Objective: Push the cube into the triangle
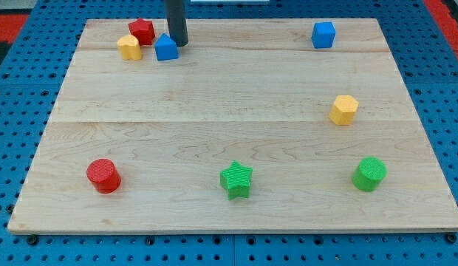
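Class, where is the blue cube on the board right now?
The blue cube sits alone near the view's top right, above the yellow block, far from my tip.

One camera view, set high beyond the bottom edge, looking down at a slant across the whole wooden board (236,96), edges all in frame

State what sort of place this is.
Probably a robotics lab bench: a wooden board lies on blue perforated panel, small coloured blocks like the green star are scattered about, and my tip touches down beside the blue triangle.
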### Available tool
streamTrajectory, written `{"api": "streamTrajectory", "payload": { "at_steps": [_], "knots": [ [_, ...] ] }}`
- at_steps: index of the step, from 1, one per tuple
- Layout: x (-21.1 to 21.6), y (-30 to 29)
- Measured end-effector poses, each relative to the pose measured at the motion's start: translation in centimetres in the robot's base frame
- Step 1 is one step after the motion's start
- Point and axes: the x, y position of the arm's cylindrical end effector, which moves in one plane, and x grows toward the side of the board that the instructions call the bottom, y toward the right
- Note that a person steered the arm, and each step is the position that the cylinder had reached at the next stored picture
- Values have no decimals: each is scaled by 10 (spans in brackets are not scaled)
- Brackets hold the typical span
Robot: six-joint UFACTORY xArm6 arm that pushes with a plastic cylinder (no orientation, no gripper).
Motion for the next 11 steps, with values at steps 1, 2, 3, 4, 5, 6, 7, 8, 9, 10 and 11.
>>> {"api": "streamTrajectory", "payload": {
  "at_steps": [1,2,3,4,5,6,7,8,9,10,11],
  "knots": [
    [25,99],
    [44,223],
    [16,299],
    [-21,303],
    [-32,149],
    [-40,19],
    [-24,75],
    [-9,128],
    [-4,55],
    [-15,36],
    [-15,6]
  ]
}}
